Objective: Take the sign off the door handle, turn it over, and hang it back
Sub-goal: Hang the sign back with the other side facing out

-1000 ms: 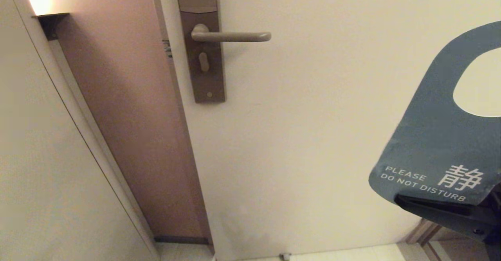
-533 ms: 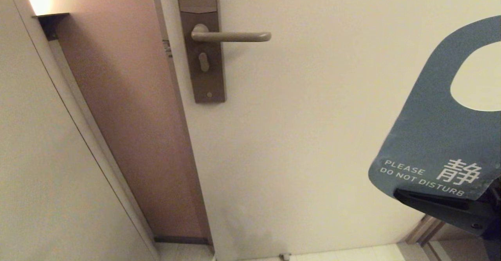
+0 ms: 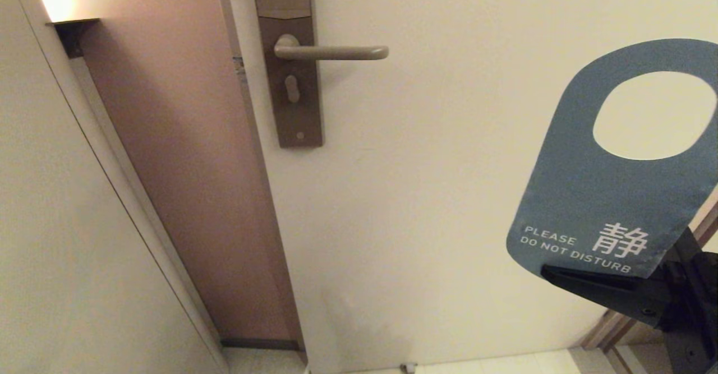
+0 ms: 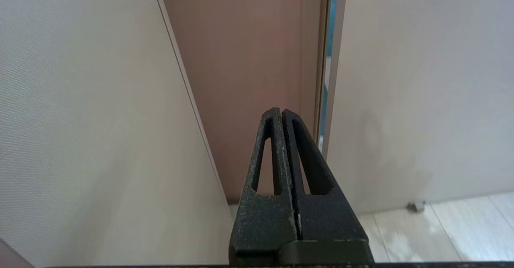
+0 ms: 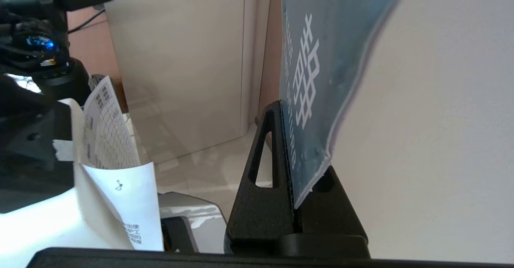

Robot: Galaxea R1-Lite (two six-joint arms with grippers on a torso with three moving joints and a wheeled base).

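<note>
sign [image 3: 589, 194]: right edge cropped, bottom edge hidden in right pincer [image 3: 606, 284] | lock plate [image 3: 286, 4]: top cropped

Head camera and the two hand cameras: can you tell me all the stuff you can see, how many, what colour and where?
sign: one, blue face showing, held up right of the door handle, not hung
door handle: one, beige, bare, on the lock plate
lock plate: one, brown, near the door's left edge
door: one, cream
paper sheet: one, white, printed, taped on the robot's body
right gripper: black, shut on the sign's lower end
left gripper: black, shut, empty, low by the door frame
</note>
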